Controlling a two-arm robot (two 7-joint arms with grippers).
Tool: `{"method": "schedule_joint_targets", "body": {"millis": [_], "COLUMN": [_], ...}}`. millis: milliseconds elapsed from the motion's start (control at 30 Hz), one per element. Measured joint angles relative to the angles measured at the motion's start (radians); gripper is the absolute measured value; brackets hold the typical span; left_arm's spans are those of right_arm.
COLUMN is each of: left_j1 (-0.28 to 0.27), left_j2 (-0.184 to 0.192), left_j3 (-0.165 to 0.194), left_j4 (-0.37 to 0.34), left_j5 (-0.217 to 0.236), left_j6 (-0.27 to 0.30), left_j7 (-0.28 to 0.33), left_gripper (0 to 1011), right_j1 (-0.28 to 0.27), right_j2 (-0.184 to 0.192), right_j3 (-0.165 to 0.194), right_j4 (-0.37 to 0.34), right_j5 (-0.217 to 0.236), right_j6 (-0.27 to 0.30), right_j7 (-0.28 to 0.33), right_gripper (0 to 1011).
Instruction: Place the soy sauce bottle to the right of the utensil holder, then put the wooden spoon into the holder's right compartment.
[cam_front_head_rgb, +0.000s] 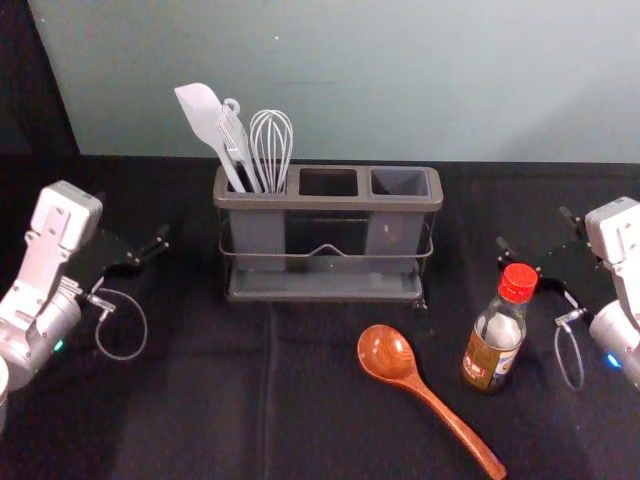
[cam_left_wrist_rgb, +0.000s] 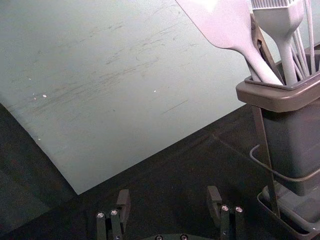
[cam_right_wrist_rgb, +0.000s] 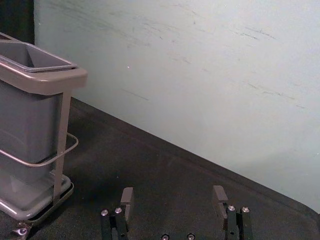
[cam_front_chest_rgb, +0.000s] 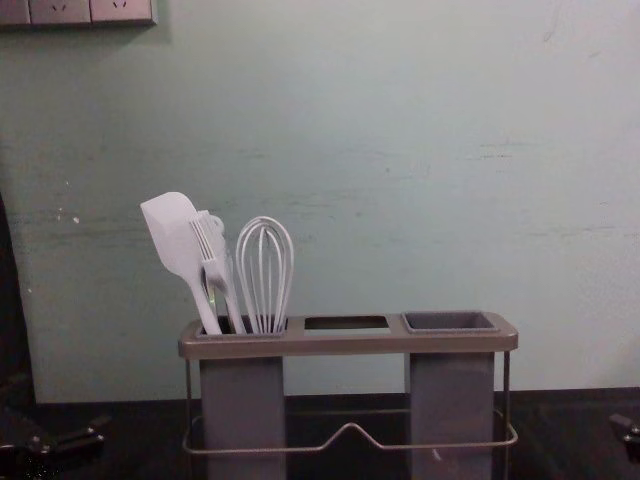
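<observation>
Soft light brightens the wall beyond the grippers, with a faint shadow on it past the right gripper. The black cloth between them is dim; small glints mark the wooden spoon, inward of the right gripper.

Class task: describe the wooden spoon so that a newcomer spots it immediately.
On the black cloth, find the long grey utensil holder. Nearer the robot lies the glossy reddish-brown wooden spoon, its round bowl toward the holder. It lies flat, whereas the red-capped soy sauce bottle at its right stands upright.
</observation>
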Motion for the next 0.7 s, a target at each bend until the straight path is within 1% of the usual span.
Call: {"method": "schedule_joint_targets", "body": {"millis": [300,400,567,700], "left_j1": [0.000,0.000,0.000,0.000], "left_j2": [0.000,0.000,0.000,0.000], "left_j3": [0.000,0.000,0.000,0.000], "left_j4": [0.000,0.000,0.000,0.000], "left_j5": [0.000,0.000,0.000,0.000], "left_j6": [0.000,0.000,0.000,0.000], "left_j7": [0.000,0.000,0.000,0.000], "left_gripper": [1005,1005,1005,1005], "right_j1": [0.000,-0.009,-0.045,-0.105], "right_j2": [0.000,0.000,0.016,0.048], "right_j3": [0.000,0.008,0.027,0.053], "right_j4": [0.000,-0.007,-0.044,-0.109], "right_j5": [0.000,-0.005,-0.015,-0.018], "right_j6": [0.000,-0.001,-0.003,0.004], "right_j7": [0.000,0.000,-0.005,-0.006], "right_gripper": [1002,1002,1003,1002]}}
